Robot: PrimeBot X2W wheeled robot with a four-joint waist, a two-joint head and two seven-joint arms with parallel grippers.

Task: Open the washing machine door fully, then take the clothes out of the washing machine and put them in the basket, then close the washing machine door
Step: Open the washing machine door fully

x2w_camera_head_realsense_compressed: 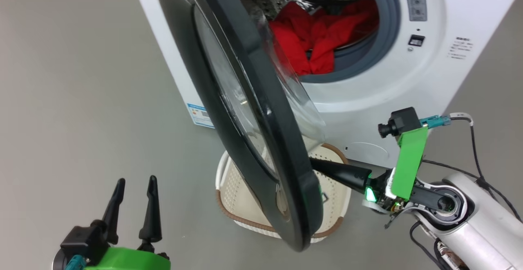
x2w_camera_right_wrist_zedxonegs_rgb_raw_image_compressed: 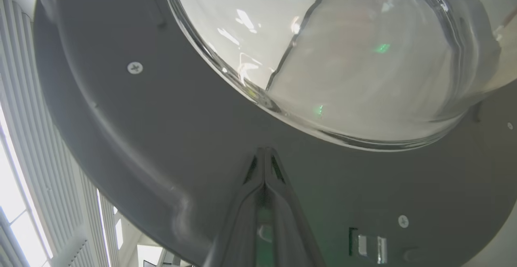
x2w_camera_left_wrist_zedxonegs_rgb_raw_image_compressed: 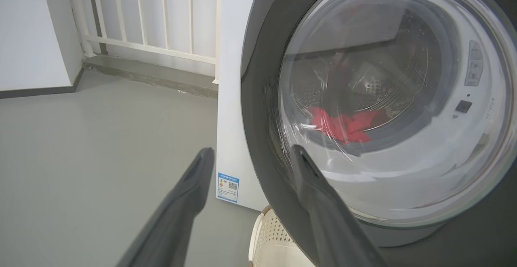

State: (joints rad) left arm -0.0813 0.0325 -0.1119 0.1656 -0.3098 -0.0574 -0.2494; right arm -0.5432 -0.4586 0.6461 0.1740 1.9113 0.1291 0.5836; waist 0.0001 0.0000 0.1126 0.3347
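Left gripper (x2w_camera_head_realsense_compressed: 137, 179) sits lowest and closest in head view, fingers spread wide, holding nothing, well apart from everything on the outer side of the door. Looks parked: likely kept free for reaching into the drum once the way is clear.

Washing machine door (x2w_camera_head_realsense_compressed: 286, 159) is partly open, nearly edge-on to the head camera, its lower rim hanging above the basket (x2w_camera_head_realsense_compressed: 239, 188). Not fully open yet, so step one is judged as in progress.

Right gripper (x2w_camera_head_realsense_compressed: 315, 164) has its fingers pressed together, clamped on nothing. The tip is against the dark inner face of the door, just below the glass bowl (x2w_camera_right_wrist_zedxonegs_rgb_raw_image_compressed: 343, 65). Shut fingers make a stiff poker, so this reads as a push from inside to swing the door outward, no grasp needed.

Clothes (x2w_camera_head_realsense_compressed: 318, 37) lie in the washing machine (x2w_camera_head_realsense_compressed: 408, 82), red fabric bunched at the bottom of the drum and spilling onto the grey rubber ring (x2w_camera_head_realsense_compressed: 359, 61). None are in the basket.

Basket stands on the floor just in front of the washer under the opening, probably for a short drop. Risk: the door sweeps right over it, and whether the rim touches the basket I cannot tell.
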